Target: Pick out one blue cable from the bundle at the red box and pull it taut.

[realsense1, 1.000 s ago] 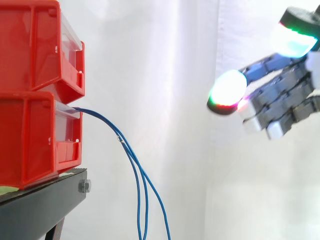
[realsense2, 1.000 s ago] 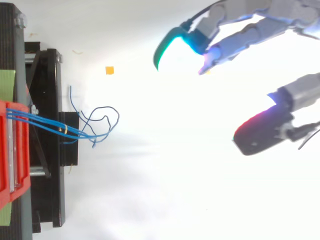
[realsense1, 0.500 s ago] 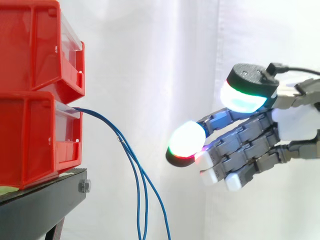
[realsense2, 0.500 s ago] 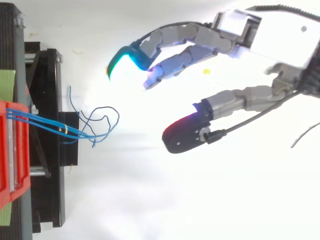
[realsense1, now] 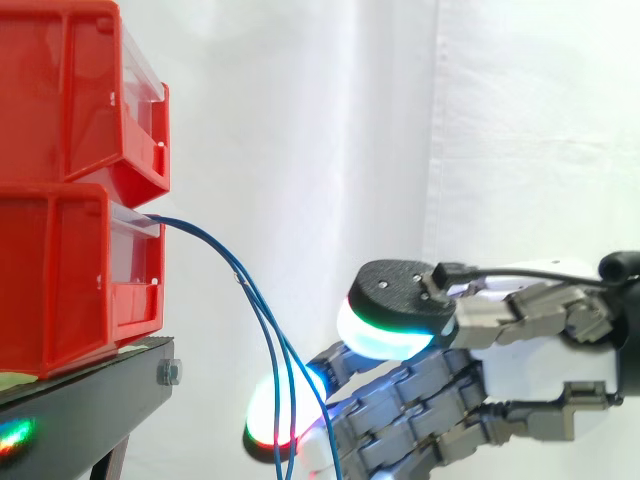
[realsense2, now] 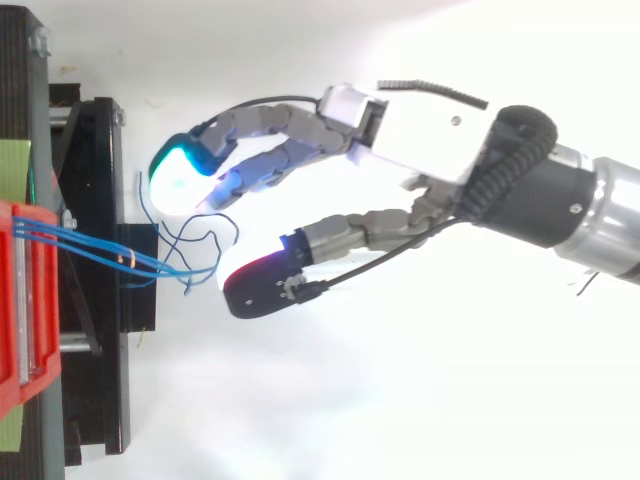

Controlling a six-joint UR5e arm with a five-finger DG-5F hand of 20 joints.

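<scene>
White curtain (realsense1: 330, 120) hangs behind the work. Before it, the robot hand (realsense2: 430, 120) stands open: fingers relaxed and spread, thumb well apart from them, nothing gripped. Its glowing fingertips (realsense2: 178, 178) lie just beside the thin blue cables (realsense1: 268, 330), whose loose loops sit between thumb and fingers in the top view; contact cannot be confirmed. These cables run slack from the front of the lower red plastic bin (realsense1: 60, 270) and droop downward. An upper red plastic bin (realsense1: 60, 90) is stacked on it, over a black metal stand (realsense1: 80, 415).
</scene>
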